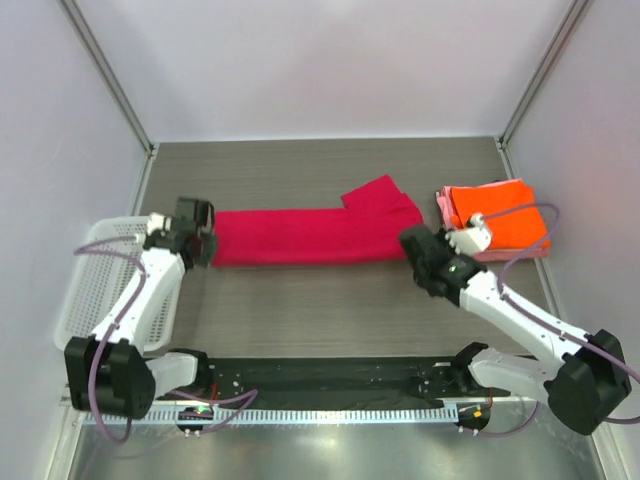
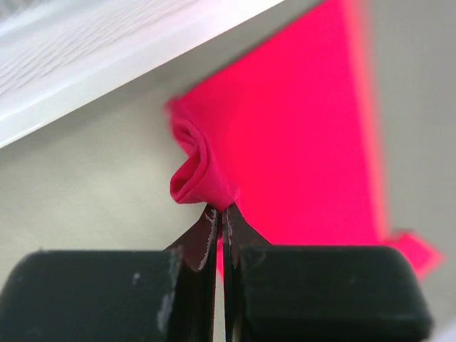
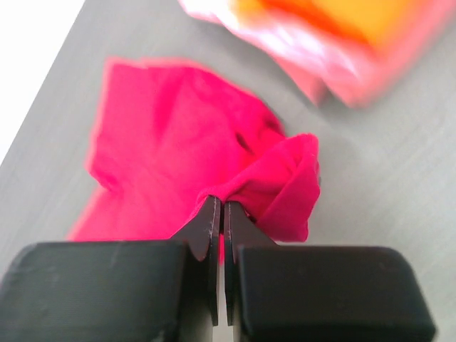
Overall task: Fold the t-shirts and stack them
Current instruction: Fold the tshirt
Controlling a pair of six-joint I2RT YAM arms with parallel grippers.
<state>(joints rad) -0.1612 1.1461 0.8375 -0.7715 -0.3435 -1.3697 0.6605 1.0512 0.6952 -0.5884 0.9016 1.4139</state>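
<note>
Left claw [image 2: 221, 214], right claw [image 3: 219, 206] on crimson t-shirt [image 1: 300, 238] ends

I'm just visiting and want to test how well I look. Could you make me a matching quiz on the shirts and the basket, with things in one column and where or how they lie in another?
Things
1. crimson t-shirt
2. orange t-shirt
3. pale pink t-shirt
4. white basket

Places or states
A. folded, underneath another shirt, at the right
B. at the far left
C. pinched at its ends by the left claw and the right claw
D. folded, on top of a stack

Pairs: 1-C, 2-D, 3-A, 4-B.
</note>
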